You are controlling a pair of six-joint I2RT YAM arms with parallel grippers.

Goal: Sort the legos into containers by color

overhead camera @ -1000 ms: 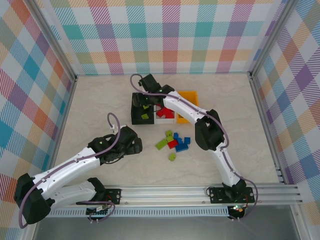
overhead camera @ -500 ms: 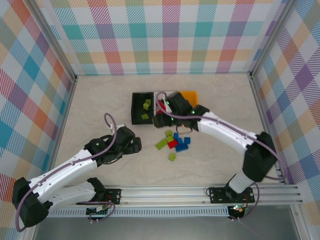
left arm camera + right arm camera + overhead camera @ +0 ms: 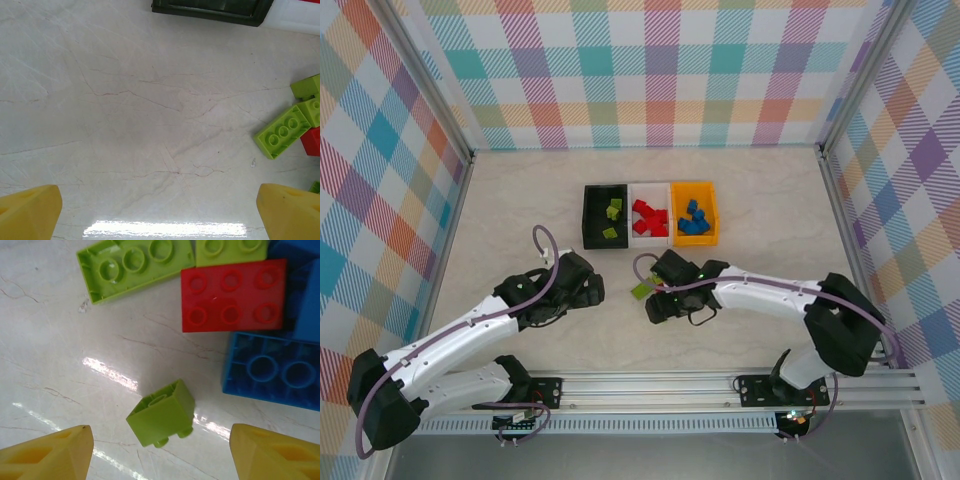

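The black bin [image 3: 588,215], white bin [image 3: 649,190] and orange bin [image 3: 714,212] (upper middle) hold some bricks [image 3: 646,213]. More lie loose mid-picture. The right gripper [image 3: 159,440], wide open and empty, hangs over a small green brick [image 3: 161,413]; the left gripper [image 3: 160,200] is open and empty too.

- Table surface [image 3: 520,200] is showing a pale cream marble pattern, with thin grey-brown veins running across it.
- Glare [image 3: 165,229] is streaking over the surface at the bottom of the left wrist view. Smaller bright patches [image 3: 112,374] are showing in the right wrist view.
- Plaid walls are closing in three sides: back wall [image 3: 650,70], left wall [image 3: 375,170] and right wall [image 3: 915,170]. All are carrying pastel teal, pink, orange and purple checks.
- Aluminium posts are rising at the far left corner [image 3: 425,85] and the far right corner [image 3: 865,75].
- A slotted aluminium rail [image 3: 660,390] is running along the near edge.
- A slimmer rail [image 3: 851,250] is lining the right edge.
- A grey strip [image 3: 650,460] is sitting below the near rail.
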